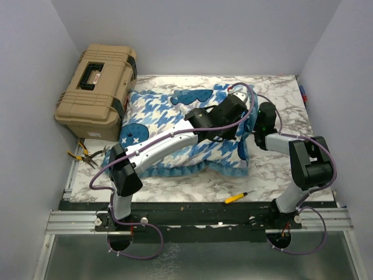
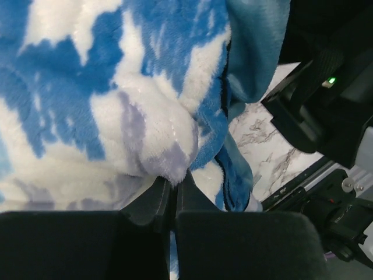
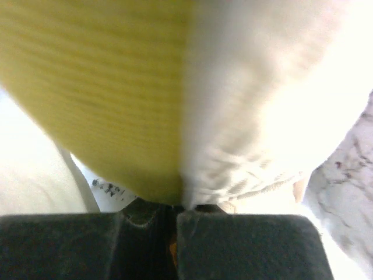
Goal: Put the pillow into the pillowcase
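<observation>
The blue-and-white houndstooth pillowcase (image 1: pixel 154 119) lies bunched across the middle of the marble table (image 1: pixel 280 178). My left arm (image 1: pixel 169 143) reaches over it towards its right end. In the left wrist view the left gripper (image 2: pixel 173 185) is shut on a plush fold of the pillowcase (image 2: pixel 145 134). The right arm (image 1: pixel 309 160) bends in to that same right end. In the right wrist view the right gripper (image 3: pixel 175 207) is shut on the pillow (image 3: pixel 250 105), pinching it where its mustard-yellow band (image 3: pixel 99 87) meets the cream fabric. From above, the pillow is hidden under the pillowcase and arms.
A tan toolbox (image 1: pixel 96 90) stands at the back left of the table. Yellow-handled pliers (image 1: pixel 81 154) lie in front of it. A yellow screwdriver (image 1: pixel 240 196) rests near the table's front edge. The right arm's black body (image 2: pixel 326 87) sits close beside the left gripper.
</observation>
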Controlling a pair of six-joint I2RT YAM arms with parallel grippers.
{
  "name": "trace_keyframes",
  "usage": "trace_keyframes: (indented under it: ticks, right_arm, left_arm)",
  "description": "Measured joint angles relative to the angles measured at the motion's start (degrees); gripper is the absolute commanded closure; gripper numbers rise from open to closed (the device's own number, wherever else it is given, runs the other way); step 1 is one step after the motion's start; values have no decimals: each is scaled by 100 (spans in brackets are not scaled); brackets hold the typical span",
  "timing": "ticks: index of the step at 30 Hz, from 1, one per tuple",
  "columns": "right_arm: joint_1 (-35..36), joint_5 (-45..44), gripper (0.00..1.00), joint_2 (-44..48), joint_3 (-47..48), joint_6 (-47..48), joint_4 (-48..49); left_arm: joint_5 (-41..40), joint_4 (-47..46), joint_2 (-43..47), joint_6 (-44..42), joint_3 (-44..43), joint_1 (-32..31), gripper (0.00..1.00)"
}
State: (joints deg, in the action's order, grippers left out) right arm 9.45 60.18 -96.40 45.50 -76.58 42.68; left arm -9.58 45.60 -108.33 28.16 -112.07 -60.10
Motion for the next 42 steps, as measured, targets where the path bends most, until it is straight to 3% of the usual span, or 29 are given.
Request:
trace_keyframes:
  ticks: [7, 13, 17, 23, 30, 36, 42]
  right_arm:
    - [855, -494, 100, -348, -490, -960, 1401]
    - [962, -627, 100, -439, -647, -1182, 1521]
    - [905, -658, 100, -70, -83, -549, 299]
    - [417, -1211, 100, 1005, 1725, 1093, -2719]
    - [-420, -2994, 100, 1956, 3873, 3038, -5525]
    - [-557, -4719, 100, 2004, 5554, 4380, -6651]
    - [-389, -4798, 100, 1790, 6708, 4863, -6926]
  left_arm:
    - [50, 214, 33, 210, 197, 74, 100]
    - [243, 286, 136, 350, 382, 151, 100]
    - [273, 203, 227, 374, 260, 256, 100]
    - [485, -225, -2, 542, -1080, 431, 100]
    - [1576, -2203, -890, 1729, -2503, 428, 100]
    - [2127, -4277, -1473, 2702, -2977, 431, 100]
    - [2365, -5668, -1493, 2970, -2796, 417, 100]
